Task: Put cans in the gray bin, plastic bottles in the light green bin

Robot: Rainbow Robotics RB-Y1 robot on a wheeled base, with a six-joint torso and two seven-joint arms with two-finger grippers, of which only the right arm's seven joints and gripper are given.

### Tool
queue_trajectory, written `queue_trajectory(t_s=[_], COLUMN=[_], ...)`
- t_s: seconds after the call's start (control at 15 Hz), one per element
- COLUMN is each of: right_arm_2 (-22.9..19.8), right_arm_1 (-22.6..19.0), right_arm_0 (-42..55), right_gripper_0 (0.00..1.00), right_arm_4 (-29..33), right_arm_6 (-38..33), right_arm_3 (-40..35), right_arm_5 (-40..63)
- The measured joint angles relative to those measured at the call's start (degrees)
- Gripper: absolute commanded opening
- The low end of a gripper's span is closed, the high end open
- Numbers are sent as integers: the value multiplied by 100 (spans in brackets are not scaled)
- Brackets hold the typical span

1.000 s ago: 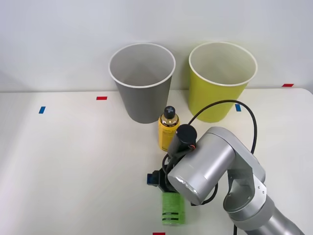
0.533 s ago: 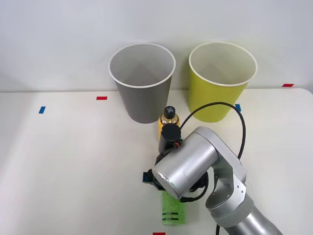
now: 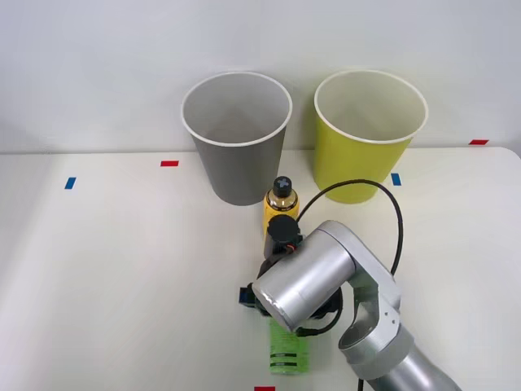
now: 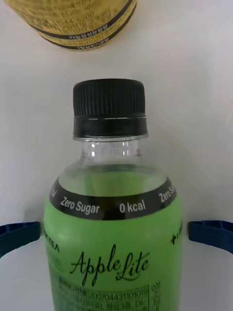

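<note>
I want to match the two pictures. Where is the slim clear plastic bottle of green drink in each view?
Front view: slim clear plastic bottle low in the middle, mostly under the silver arm.
Right wrist view: it stands between the blue fingers, black cap up.
Shared landmark: the short yellow metal can beyond it.

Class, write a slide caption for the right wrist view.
Open blue fingers flank the green bottle, the yellow can just beyond.
</note>
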Motion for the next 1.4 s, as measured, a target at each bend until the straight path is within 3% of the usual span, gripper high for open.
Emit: queue_trajectory(t_s=[0.07, 0.13, 1.07, 1.4], right_arm_2=[0, 2, 143, 138], right_arm_1=[8, 11, -332, -761], right_arm_0=[2, 3, 777, 1318], right_gripper_0=[20, 3, 0, 0], right_arm_4=[15, 23, 497, 1050], right_arm_6=[12, 19, 409, 1797], right_arm_3=[0, -6, -1909, -3347], right_arm_5=[-3, -3, 172, 97])
